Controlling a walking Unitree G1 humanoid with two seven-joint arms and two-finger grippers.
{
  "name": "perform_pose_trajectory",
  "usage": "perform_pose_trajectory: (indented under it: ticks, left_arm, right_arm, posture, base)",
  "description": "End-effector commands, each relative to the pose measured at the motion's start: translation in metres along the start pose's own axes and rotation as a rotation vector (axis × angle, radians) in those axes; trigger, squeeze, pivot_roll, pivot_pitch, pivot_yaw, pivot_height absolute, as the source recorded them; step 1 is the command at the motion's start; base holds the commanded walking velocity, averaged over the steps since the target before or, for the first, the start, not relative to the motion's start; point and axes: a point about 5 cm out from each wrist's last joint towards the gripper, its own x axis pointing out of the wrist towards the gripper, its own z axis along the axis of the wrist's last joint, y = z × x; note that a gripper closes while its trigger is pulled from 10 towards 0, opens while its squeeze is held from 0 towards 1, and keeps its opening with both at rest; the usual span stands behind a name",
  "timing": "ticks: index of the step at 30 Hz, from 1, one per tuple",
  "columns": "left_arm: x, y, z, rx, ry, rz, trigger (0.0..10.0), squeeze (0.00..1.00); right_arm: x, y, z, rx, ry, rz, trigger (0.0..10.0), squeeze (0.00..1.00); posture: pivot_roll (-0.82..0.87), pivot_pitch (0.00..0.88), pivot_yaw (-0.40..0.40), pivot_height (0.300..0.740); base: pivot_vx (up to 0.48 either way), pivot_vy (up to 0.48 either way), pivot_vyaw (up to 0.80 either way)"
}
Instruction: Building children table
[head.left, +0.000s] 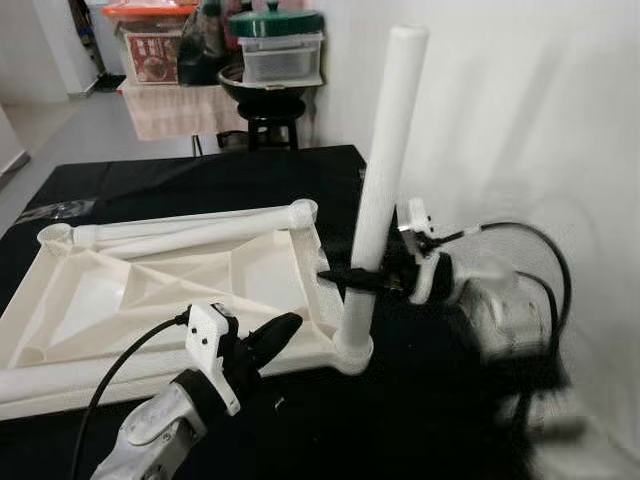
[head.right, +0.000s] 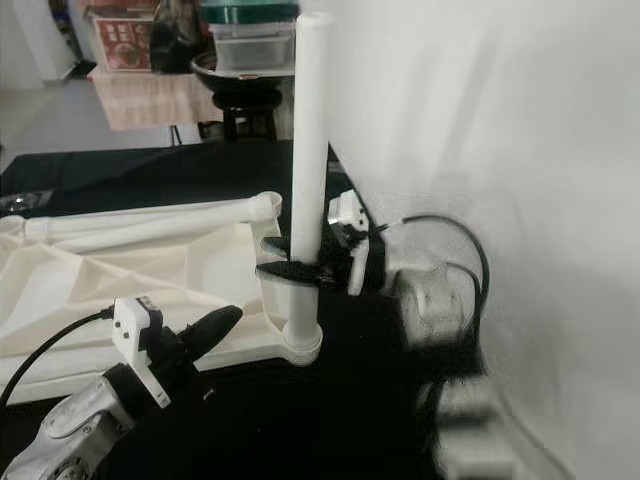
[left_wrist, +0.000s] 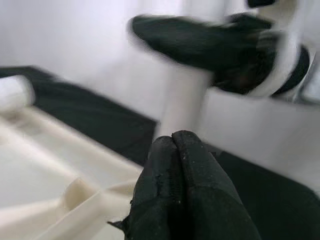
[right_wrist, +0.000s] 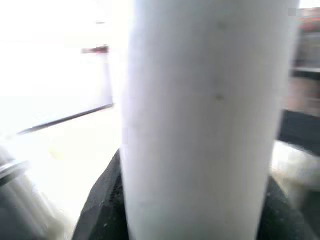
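**Steadily seating the upright leg**

Firmly clenched on the upright leg, our right end effector gripped it low, just above the corner socket of the upturned tabletop on the black desk. Our left end effector hovered nearby, fingers pressed together, grasping nothing. We judged the leg needed keeping vertical while pressing straight down; tilting could jam it. A second leg lay across the tabletop.

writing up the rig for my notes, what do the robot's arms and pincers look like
Both arms are silver metal. Each ends in a pincer of two long, tapered black fingers behind a white plastic bracket. The left pincer has a black cable looping back from its bracket along the arm. The right pincer has black cables arcing over its silver wrist housing. No markings are legible.
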Motion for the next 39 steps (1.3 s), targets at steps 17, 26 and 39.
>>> perform_pose_trajectory:
  ticks: [17, 26, 39]
  left_arm:
    - [-0.001, 0.003, -0.002, -0.005, 0.007, 0.012, 10.0, 0.0]
    - [0.002, -0.002, -0.004, -0.005, 0.013, -0.005, 10.0, 0.0]
    - [-0.001, -0.013, -0.006, -0.002, 0.021, -0.073, 10.0, 0.0]
  right_arm:
    - [-0.012, 0.001, -0.013, 0.034, 0.188, 0.135, 10.0, 1.0]
    - [-0.009, -0.028, 0.031, -0.108, 0.237, 0.674, 10.0, 0.0]
    - [0.009, -0.035, 0.032, -0.023, 0.295, 0.784, 0.0, 0.0]
  posture:
    - [-0.09, 0.0, -0.009, 0.74]
    - [-0.05, 0.0, -0.044, 0.74]
    - [-0.03, 0.0, -0.055, 0.74]
  base:
    - [0.0, 0.0, 0.0]
    - [0.0, 0.0, 0.0]
    - [0.0, 0.0, 0.0]
